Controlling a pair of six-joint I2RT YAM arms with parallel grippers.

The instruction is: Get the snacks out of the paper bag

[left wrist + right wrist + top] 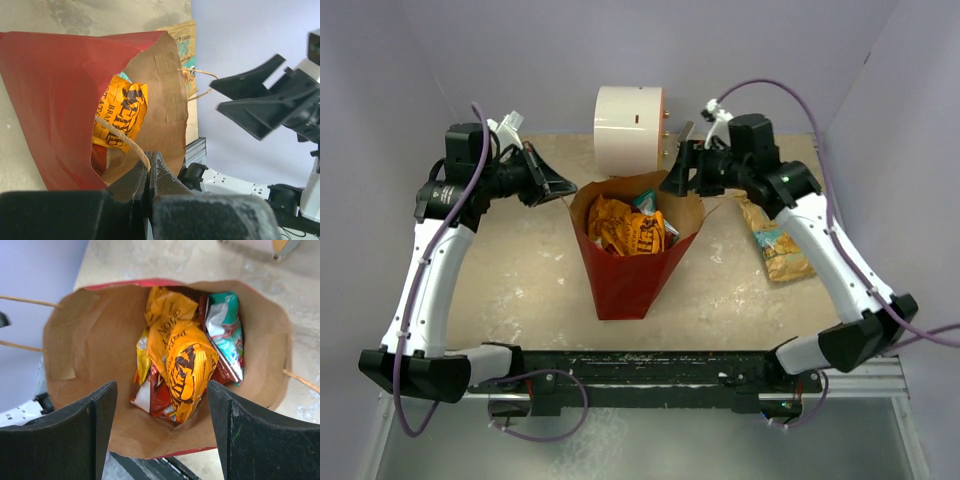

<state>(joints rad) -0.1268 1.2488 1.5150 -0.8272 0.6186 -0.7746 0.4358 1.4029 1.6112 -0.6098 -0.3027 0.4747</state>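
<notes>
The left pincer [557, 186] sits at the left rim of the paper bag [623, 272], its jaws pressed together on the bag's twine handle [120, 134]. In the left wrist view the cord runs straight into the closed tips.

The bag stands upright on the table [520, 270] between the two arms, red outside and brown inside. Its mouth gapes upward and its narrow bottom is down on the table. Just behind the mouth stands a white cylinder [628, 130].

Inside the bag lie the snacks. A yellow-orange chip bag [187, 372] is crumpled in the middle, with a teal packet [227, 335] beside it against the bag's wall and a red packet [157, 399] partly under the orange one.

The right pincer [677, 172] hangs at the right side of the bag's mouth with its jaws spread wide, gripping nothing. Seen from its own wrist, the two fingers [97, 425] frame the opening and the orange bag lies between them, farther in and not touched.

Further right, under the right forearm, a tan packet [780, 245] lies flat on the table, apart from the bag.
</notes>
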